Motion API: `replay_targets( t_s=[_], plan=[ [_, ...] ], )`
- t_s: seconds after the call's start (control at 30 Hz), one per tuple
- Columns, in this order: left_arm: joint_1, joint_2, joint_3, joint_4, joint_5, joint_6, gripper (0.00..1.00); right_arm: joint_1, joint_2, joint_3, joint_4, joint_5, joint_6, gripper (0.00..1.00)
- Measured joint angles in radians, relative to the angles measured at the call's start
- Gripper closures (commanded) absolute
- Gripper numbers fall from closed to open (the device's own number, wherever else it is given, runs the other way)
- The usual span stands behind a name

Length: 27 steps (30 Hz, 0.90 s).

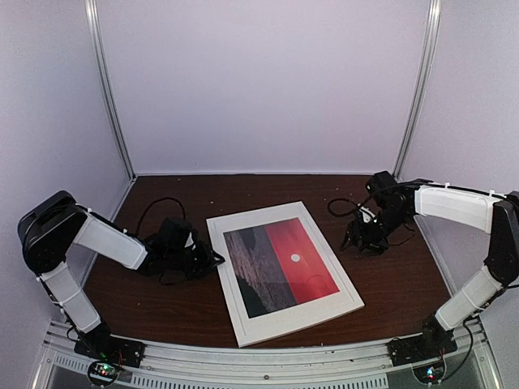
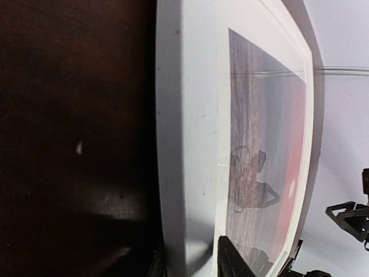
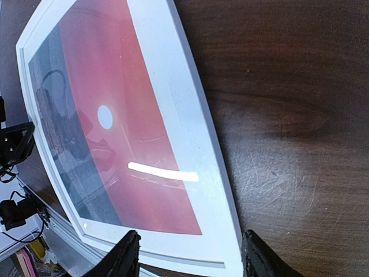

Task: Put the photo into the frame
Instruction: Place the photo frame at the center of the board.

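**Overhead view.** The frame [image 1: 296,318] lies flat near the middle of the dark wooden table [image 1: 389,275], turned a little so that its far corner points toward the right arm. The photo [image 1: 280,263] sits inside the frame with a white border all round. Its right part is red with a small white sun [image 1: 296,258]; its left part looks dark grey. The left gripper [image 1: 188,251] rests low, just beside the frame's left edge. The right gripper [image 1: 362,241] is near the frame's far right edge but apart from it, held up over bare wood.

**Left wrist view.** The frame [image 2: 190,144] runs up the picture, seen edge-on from close by, with the photo [image 2: 259,144] behind a glossy surface that mirrors a dark arm. One dark finger [image 2: 233,262] shows at the bottom, over the frame's border. The other is lost in shadow, so this view does not show whether the jaws are apart, together or pinching the edge.

**Right wrist view.** The two fingers [image 3: 128,257] of the right gripper [image 3: 190,242] stand wide apart and clasp nothing. The near corner of the frame [image 3: 196,144] appears between them. The photo [image 3: 115,133] carries a bright streak of glare below the sun [image 3: 105,117]. Scratched table [image 3: 288,115] fills the right half.
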Motion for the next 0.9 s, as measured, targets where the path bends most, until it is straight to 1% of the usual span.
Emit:
replay_targets(
  t_s=[0.2,0.33,0.4,0.47,0.57,0.67,0.73,0.83,0.9],
  plan=[
    [-0.012,0.031,-0.035,0.127,0.023,-0.024,0.48,0.048,-0.018,-0.04,-0.003,0.029,0.03,0.39],
    [-0.015,0.013,-0.035,0.111,0.047,0.014,0.34,0.117,-0.076,-0.068,-0.017,0.074,0.065,0.38],
    [-0.016,-0.014,-0.021,0.045,0.049,0.063,0.27,0.16,-0.11,-0.087,-0.027,0.099,0.087,0.36],
    [-0.018,-0.047,0.015,-0.072,0.045,0.135,0.21,0.205,-0.145,-0.113,-0.037,0.124,0.11,0.35],
    [-0.018,-0.085,0.108,-0.279,0.013,0.267,0.15,0.272,-0.191,-0.158,-0.059,0.166,0.151,0.27],
    [-0.018,-0.097,0.244,-0.449,-0.027,0.407,0.12,0.352,-0.234,-0.203,-0.079,0.21,0.192,0.23],
    [-0.016,-0.096,0.351,-0.547,-0.054,0.51,0.12,0.406,-0.265,-0.232,-0.087,0.235,0.219,0.22],
    [-0.003,-0.075,0.492,-0.651,-0.067,0.642,0.11,0.486,-0.312,-0.283,-0.078,0.255,0.269,0.22],
    [0.02,-0.032,0.577,-0.701,-0.048,0.711,0.1,0.532,-0.327,-0.317,-0.064,0.26,0.307,0.22]
  ],
)
